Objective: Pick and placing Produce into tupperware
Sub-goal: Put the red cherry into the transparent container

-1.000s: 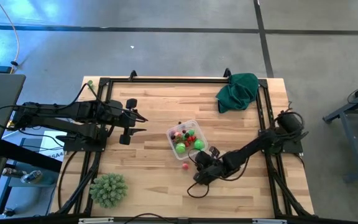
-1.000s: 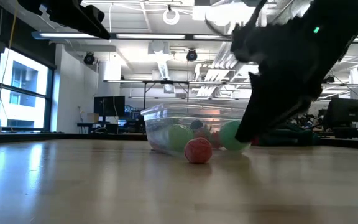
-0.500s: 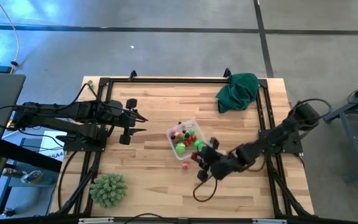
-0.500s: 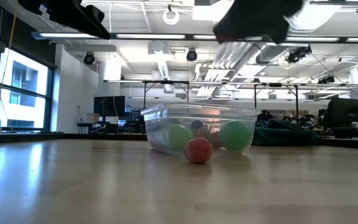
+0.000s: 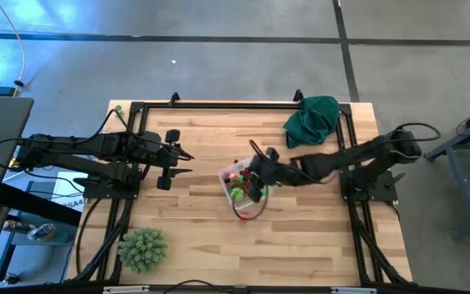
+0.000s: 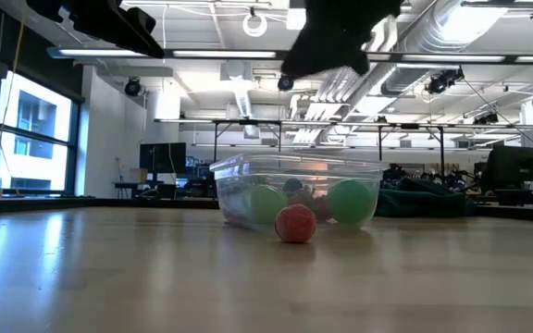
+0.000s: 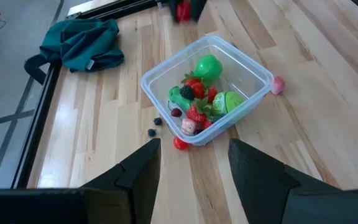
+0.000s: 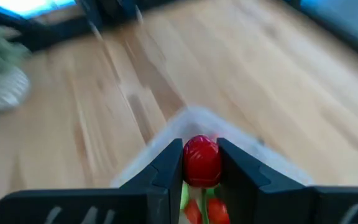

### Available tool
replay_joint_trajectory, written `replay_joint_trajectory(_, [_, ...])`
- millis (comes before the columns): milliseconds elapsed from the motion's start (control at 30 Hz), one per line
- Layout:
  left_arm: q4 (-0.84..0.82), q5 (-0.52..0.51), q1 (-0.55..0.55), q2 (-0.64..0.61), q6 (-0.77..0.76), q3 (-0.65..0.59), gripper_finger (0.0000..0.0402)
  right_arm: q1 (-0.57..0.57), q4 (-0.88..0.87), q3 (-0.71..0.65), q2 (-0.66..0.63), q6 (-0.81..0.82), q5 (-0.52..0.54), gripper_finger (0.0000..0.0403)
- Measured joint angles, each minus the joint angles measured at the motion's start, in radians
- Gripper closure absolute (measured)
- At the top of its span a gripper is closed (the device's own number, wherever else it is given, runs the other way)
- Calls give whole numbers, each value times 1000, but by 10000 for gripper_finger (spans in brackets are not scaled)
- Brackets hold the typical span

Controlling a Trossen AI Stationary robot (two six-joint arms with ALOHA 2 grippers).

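Note:
The tupperware [image 7: 160,73] is a clear box in the middle of the table, holding green and red produce [image 7: 199,99]. Its rim [image 5: 223,181] shows in the high view, and it stands on its base in the low view [image 6: 248,176]. My right gripper [image 8: 201,165] hovers over the box [image 5: 255,178] and is shut on a small red piece. A pink-red ball [image 6: 295,223] lies on the wood beside the box [image 5: 243,218]. My left gripper [image 5: 176,159] waits open, left of the box. My right gripper pinches a small rounded red piece [image 8: 201,160] between its two fingers [image 8: 166,171], one on each side. The fingers slant in from the table's right. The piece is lifted clear and hangs above the box's rim [image 8: 185,115].
A small red piece [image 7: 179,143] and two dark berries [image 7: 158,121] lie on the wood just outside the box. A dark green cloth [image 5: 312,118] sits at the far right corner, a spiky pale-green ball [image 5: 143,249] at the near left. A black frame [image 5: 219,104] rims the table.
My right gripper has risen from the table at the box's near right side and swung toward the far left, ending above the box with the red piece between its fingers. The box and the pink-red ball have stayed put.

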Motion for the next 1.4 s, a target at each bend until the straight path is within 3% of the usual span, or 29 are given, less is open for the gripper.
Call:
replay_joint_trajectory(200, [0, 0, 0, 0, 0, 0, 222, -78, -190, 88, 137, 112, -149, 328])
replay_joint_trajectory(433, [0, 0, 0, 0, 0, 0, 222, -108, -198, 91, 249, 129, -265, 328])
replay_joint_trajectory(1400, [-1, 0, 0, 0, 0, 0, 222, -106, -170, 90, 306, 112, -310, 328])
